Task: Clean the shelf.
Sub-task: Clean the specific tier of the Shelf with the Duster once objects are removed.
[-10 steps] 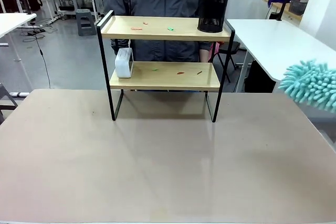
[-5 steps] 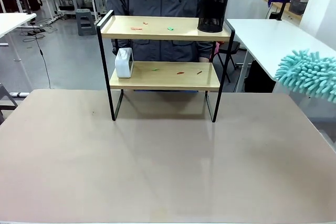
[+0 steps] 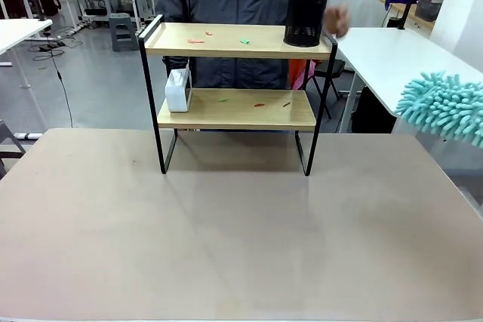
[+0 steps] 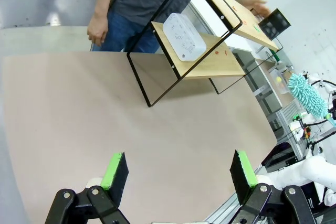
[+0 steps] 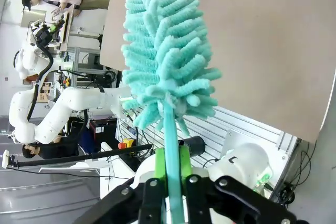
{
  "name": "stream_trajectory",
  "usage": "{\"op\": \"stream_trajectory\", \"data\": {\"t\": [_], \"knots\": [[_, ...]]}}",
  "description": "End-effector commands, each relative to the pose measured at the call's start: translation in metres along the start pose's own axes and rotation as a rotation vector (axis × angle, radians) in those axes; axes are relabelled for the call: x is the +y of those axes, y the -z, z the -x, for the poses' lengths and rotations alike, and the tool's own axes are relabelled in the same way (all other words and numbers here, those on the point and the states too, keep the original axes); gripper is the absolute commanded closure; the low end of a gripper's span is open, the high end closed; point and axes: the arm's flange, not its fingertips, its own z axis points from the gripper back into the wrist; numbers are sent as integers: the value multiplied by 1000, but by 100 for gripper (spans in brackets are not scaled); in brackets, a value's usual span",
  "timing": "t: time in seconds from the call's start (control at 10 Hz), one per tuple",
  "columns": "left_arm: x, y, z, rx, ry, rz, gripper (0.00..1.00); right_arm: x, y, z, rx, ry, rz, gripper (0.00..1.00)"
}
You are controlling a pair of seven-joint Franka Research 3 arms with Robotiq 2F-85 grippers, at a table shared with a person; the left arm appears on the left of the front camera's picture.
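The two-tier wooden shelf [image 3: 238, 107] on a black frame stands at the far middle of the table, with small coloured scraps on both boards; it also appears in the left wrist view as the shelf [image 4: 210, 64]. A teal fluffy duster [image 3: 445, 107] hangs at the right edge, level with the lower board. My right gripper [image 5: 170, 163] is shut on the duster's handle, the duster [image 5: 168, 51] head rising above it. My left gripper [image 4: 178, 169] is open over the bare table, far from the shelf.
A black mesh cup [image 3: 306, 16] stands on the top board's right end, and a person's hand [image 3: 338, 20] is beside it. A white box [image 3: 178, 90] sits on the lower board's left end. The person stands behind the shelf. A white table [image 3: 392, 54] lies at the right.
The duster rose and shifted slightly left from one second ago. The person's hand has come up beside the black mesh cup.
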Motion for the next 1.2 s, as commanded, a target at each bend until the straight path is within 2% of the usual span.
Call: {"op": "stream_trajectory", "data": {"t": [0.0,0.7,0.8,0.9,1.1], "knots": [[0,2,-1,-12,20,10,0,3,-2,-1,-22,12,-4,100],[0,2,-1,-12,20,10,0,3,-2,-1,-22,12,-4,100],[0,2,-1,-12,20,10,0,0,0,0,0,0,0,87],[0,2,-1,-12,20,10,0,32,-13,1,-118,-44,89,87],[0,2,-1,-12,20,10,0,114,-18,-47,-314,-150,273,87]]}}
